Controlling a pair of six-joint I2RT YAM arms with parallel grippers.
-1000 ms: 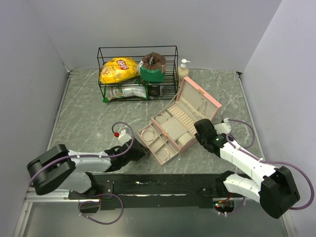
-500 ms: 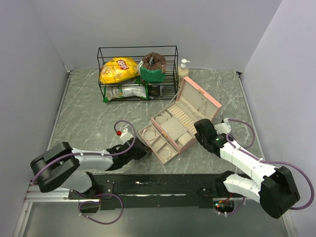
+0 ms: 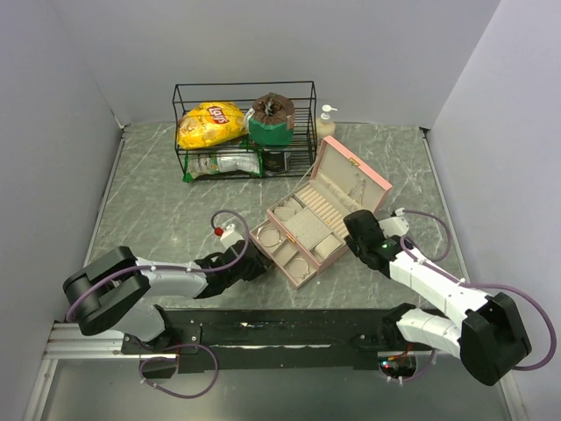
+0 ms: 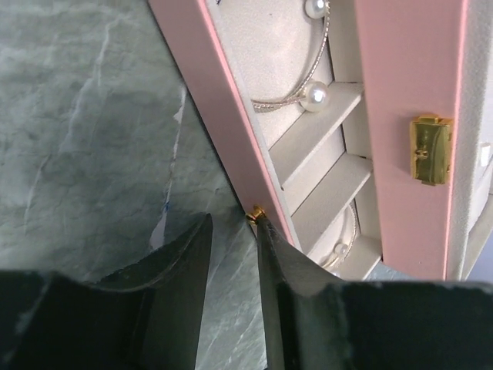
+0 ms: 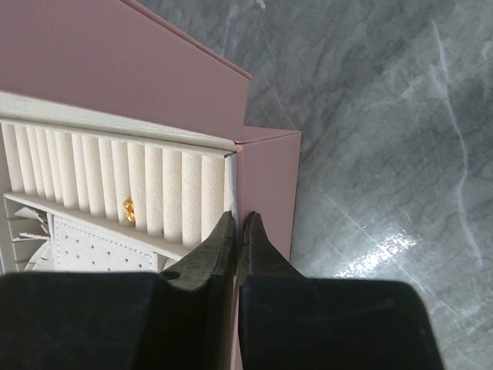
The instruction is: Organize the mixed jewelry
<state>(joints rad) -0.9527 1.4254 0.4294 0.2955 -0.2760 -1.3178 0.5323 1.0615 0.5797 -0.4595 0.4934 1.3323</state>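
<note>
The pink box point(image 3: 351, 180) stands open mid-table with its lower drawer point(image 3: 285, 250) pulled out toward the left. My left gripper point(image 3: 254, 260) lies low at the drawer's front. In the left wrist view it point(image 4: 231, 227) is narrowly open and empty, one fingertip touching the drawer's small gold knob point(image 4: 255, 213). Thin hoops with pearls point(image 4: 308, 85) lie in the drawer compartments. My right gripper point(image 3: 353, 230) is at the box's right side. In the right wrist view it point(image 5: 240, 220) is shut on the rim of the box's side wall point(image 5: 266, 177). A tiny gold piece point(image 5: 129, 210) sits in the ring rolls.
A black wire rack point(image 3: 245, 127) at the back holds a yellow chip bag point(image 3: 210, 123) and a green pot point(image 3: 270, 123). A soap dispenser point(image 3: 326, 123) stands beside it. Grey walls close in on the left, back and right.
My left gripper has moved right against the drawer front, and the drawer has shifted a little right toward the box. My right arm has stayed put.
</note>
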